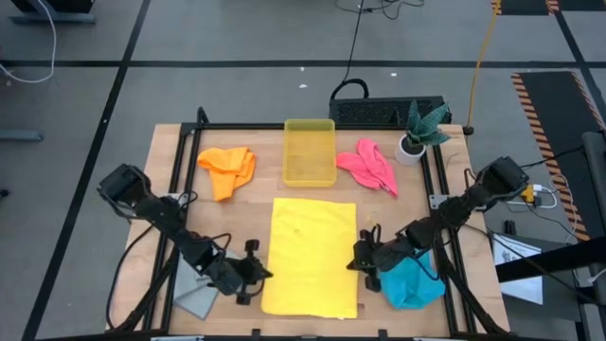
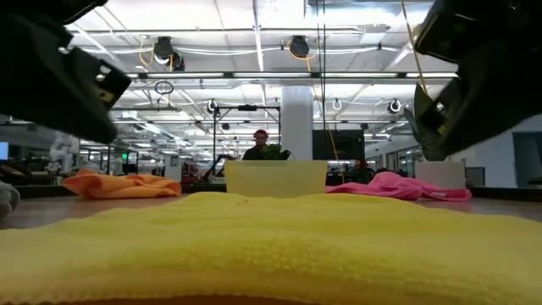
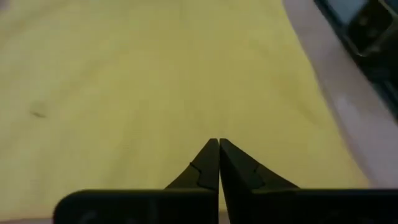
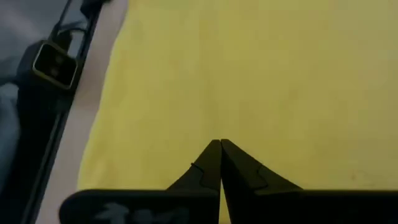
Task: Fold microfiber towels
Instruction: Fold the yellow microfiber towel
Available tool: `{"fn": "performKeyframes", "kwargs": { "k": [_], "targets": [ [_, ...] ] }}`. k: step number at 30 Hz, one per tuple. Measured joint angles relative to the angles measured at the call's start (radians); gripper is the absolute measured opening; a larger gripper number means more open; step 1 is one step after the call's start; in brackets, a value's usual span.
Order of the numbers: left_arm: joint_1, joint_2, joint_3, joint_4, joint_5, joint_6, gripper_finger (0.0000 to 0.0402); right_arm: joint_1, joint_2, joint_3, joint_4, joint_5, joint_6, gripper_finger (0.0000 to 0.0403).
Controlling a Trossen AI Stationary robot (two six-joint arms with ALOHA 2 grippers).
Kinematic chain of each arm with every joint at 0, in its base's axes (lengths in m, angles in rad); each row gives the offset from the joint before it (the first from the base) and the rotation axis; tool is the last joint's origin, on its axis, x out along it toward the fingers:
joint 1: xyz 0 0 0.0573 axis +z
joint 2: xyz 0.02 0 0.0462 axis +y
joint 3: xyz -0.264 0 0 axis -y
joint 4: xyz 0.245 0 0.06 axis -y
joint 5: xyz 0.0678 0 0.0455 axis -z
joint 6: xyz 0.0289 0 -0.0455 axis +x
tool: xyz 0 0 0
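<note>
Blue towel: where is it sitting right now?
In the high view the blue towel lies bunched at the table's front right, right of the flat yellow towel, partly under the right gripper.

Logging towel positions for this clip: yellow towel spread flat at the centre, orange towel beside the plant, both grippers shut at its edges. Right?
One slip. In the high view the pink towel lies beside the plant; the orange towel is across the bin. The yellow towel is flat, with left gripper and right gripper shut.
</note>
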Motion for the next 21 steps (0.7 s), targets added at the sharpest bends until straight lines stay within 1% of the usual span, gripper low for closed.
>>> {"fn": "performKeyframes", "kwargs": {
  "k": [3, 5, 7, 10, 13, 17, 18, 21],
  "targets": [
    [0.036, 0.004, 0.0, -0.008, -0.146, 0.018, 0.0005, -0.025, -0.006, 0.0, -0.006, 0.069, -0.044, 0.0],
    [0.081, 0.004, 0.0, -0.007, -0.24, -0.003, 0.0014, -0.05, -0.005, -0.008, -0.023, 0.107, -0.085, 0.0],
    [0.129, 0.004, 0.0, -0.004, -0.299, -0.03, 0.0026, -0.087, -0.005, -0.018, -0.015, 0.127, -0.111, 0.0001],
    [0.209, 0.004, 0.0, -0.02, -0.306, -0.064, 0.0049, -0.154, -0.005, -0.047, -0.023, 0.128, -0.112, 0.0011],
    [0.293, 0.004, 0.0, -0.062, -0.268, -0.103, 0.008, -0.209, -0.006, -0.07, -0.033, 0.125, -0.11, 0.0033],
    [0.403, 0.004, 0.0, -0.143, -0.255, -0.263, 0.0125, -0.272, -0.019, -0.107, -0.046, 0.092, -0.095, 0.0074],
    [0.428, 0.004, 0.0, -0.167, -0.255, -0.293, 0.0135, -0.288, -0.028, -0.115, -0.042, 0.074, -0.095, 0.0086],
    [0.497, 0.004, 0.0, -0.212, -0.252, -0.35, 0.0159, -0.322, -0.084, -0.147, -0.042, 0.074, -0.091, 0.0121]
  ]
}}
